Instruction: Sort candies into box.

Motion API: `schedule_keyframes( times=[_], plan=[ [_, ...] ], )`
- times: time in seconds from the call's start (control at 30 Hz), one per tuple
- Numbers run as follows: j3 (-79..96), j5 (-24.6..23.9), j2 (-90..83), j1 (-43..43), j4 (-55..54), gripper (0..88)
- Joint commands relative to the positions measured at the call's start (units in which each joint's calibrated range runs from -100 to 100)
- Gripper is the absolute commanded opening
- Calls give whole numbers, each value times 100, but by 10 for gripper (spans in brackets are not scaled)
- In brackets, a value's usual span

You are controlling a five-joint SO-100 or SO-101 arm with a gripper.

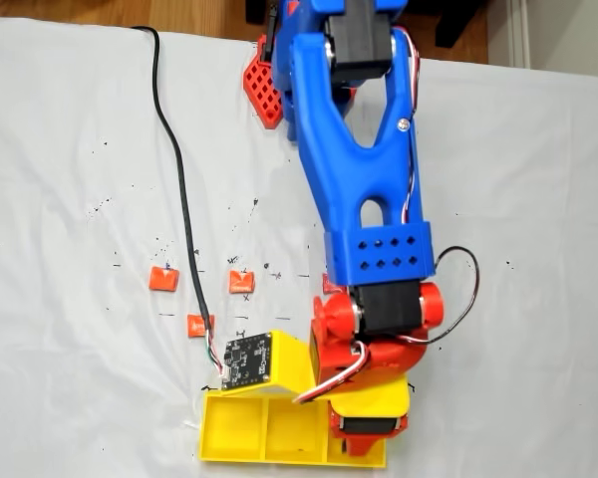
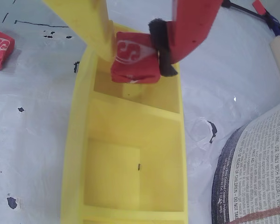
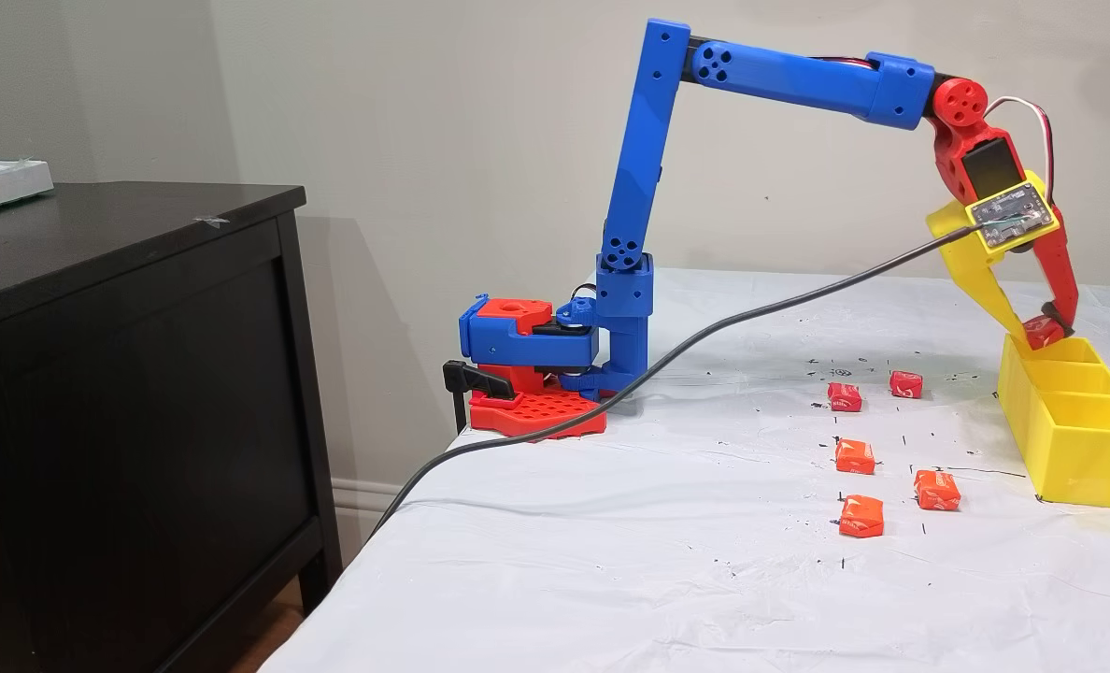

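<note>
the gripper (image 2: 139, 51) pinches a red candy (image 2: 134, 58) above the box (image 2: 77, 140) end compartment at 12 o'clock in the wrist view; released off-centre, it could bounce off the rim.

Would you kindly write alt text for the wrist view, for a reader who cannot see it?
The robot's hand, one yellow finger and one red, pinches a small square red wrapped candy with white marks above the far end compartment of a long bright yellow plastic tray. Another red candy lies on the white sheet at upper left; printed paper fills the lower right.
</note>
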Motion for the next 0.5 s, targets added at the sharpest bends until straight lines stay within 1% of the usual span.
schedule_keyframes(
  times=[0.0, 0.13, 0.27, 0.37, 0.47],
  plan=[
    [-532, 20, -193, -104, 112, 224],
    [-495, 24, -269, -122, 153, 267],
    [-504, 29, -345, -131, 227, 268],
    [-504, 44, -422, -140, 309, 249],
    [-504, 68, -557, -140, 382, 178]
  ],
)
